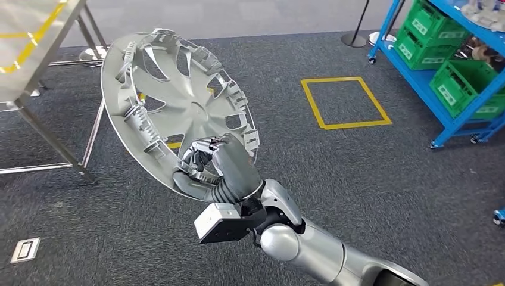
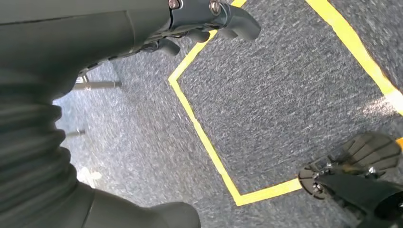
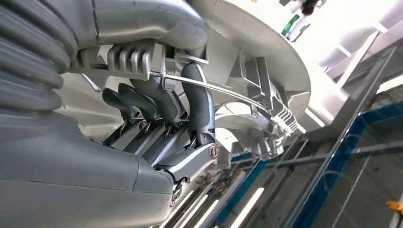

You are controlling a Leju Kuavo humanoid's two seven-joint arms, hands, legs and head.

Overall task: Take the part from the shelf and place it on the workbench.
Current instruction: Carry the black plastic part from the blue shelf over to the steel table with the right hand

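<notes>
The part is a silver wheel cover (image 1: 178,95) with spokes and clips around its rim. It is held up tilted above the carpet, its inner side facing me. My right hand (image 1: 217,164) grips its lower rim, fingers curled over the edge. The right wrist view shows those fingers (image 3: 157,109) hooked on the cover's rim (image 3: 266,52). The metal workbench (image 1: 36,36) stands at the far left, beyond the cover. The blue shelf (image 1: 440,119) is at the far right. My left hand (image 2: 142,28) hangs over the floor and holds nothing.
Green crates (image 1: 458,83) sit on the blue shelf. A yellow taped square (image 1: 345,101) marks the grey carpet between shelf and workbench. Workbench legs (image 1: 53,143) reach the floor at left. A floor socket (image 1: 25,249) lies near left; a post base (image 1: 354,40) stands far back.
</notes>
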